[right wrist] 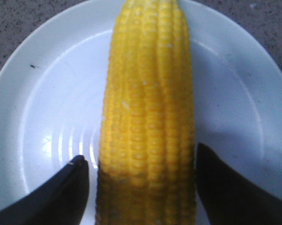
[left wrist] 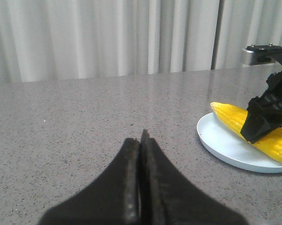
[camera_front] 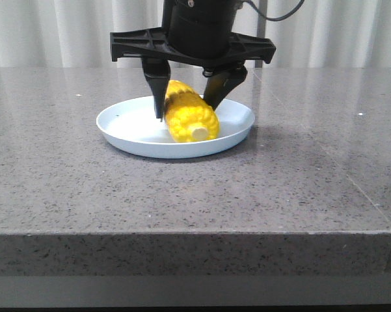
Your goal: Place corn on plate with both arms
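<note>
The yellow corn (camera_front: 192, 120) lies in the pale blue-white plate (camera_front: 117, 133), its pale stub end toward the front. My right gripper (camera_front: 186, 110) hangs over the plate, open, one finger on each side of the cob. In the right wrist view the corn (right wrist: 148, 108) runs between the two dark fingers (right wrist: 70, 187); a strip of plate (right wrist: 47, 93) shows between one finger and the cob, and the other finger is close beside it. My left gripper (left wrist: 141, 136) is shut and empty, high over the table, left of the plate (left wrist: 220, 140) and corn (left wrist: 230, 115).
The plate stands on a grey speckled stone table (camera_front: 299, 175), whose front edge (camera_front: 195, 234) runs across the front view. White curtains (camera_front: 52, 32) hang behind. My left arm is out of the front view.
</note>
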